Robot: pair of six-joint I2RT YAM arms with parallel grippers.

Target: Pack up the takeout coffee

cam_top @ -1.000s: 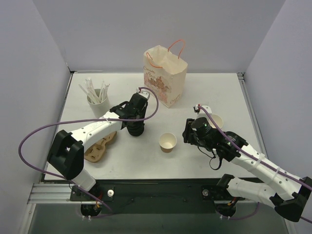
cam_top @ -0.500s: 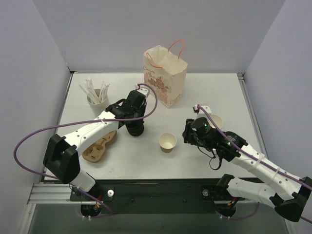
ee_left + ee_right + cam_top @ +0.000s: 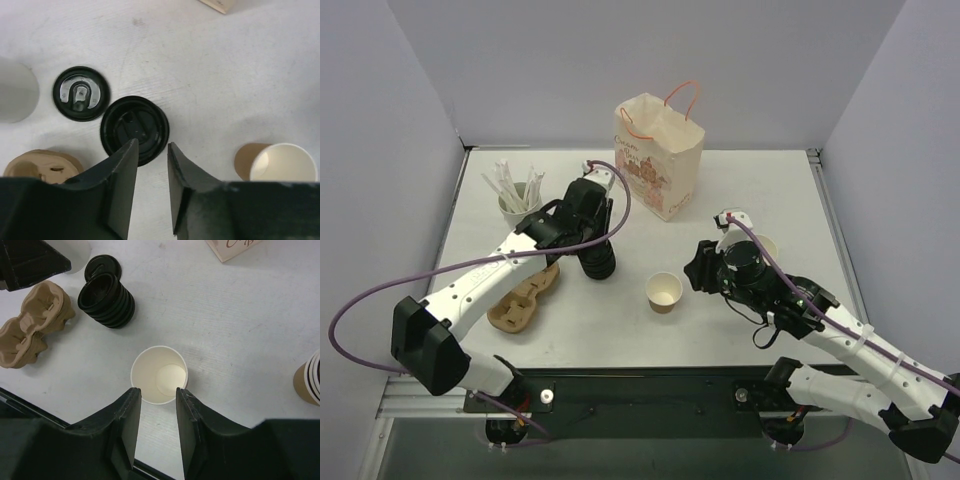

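1. The open cup (image 3: 159, 375) stands upright and lidless on the table (image 3: 740, 190), near the front middle between the two arms. No capped cup is in sight, so in my judgement the coffee is not ready to pack. The bag (image 3: 660, 150) stands upright at the back, well apart from the cup.
2. The left gripper (image 3: 152, 145) hovers over the lid stack (image 3: 134, 129), jaws a narrow way apart and holding nothing. The gap looks smaller than a lid. A straight descent risks landing on the stack, toppling it, or pinching several lids at once.
3. A loose lid (image 3: 81, 93) lies flat just beside the stack. A sideways sweep could push it into the white cup of sticks (image 3: 518, 200).
4. The right gripper (image 3: 157, 390) is empty, jaws partly apart, tips well above the open cup. The gap looks narrower than the rim, so an advance could shove, tip or dent the light cup.
5. The cup carrier (image 3: 525, 300) lies near the left arm and the cup stack (image 3: 760, 245) close behind the right gripper. Either could be knocked as an arm swings.
6. The bag's handles rise over its mouth and could snag a lowered cup or pull the bag over.
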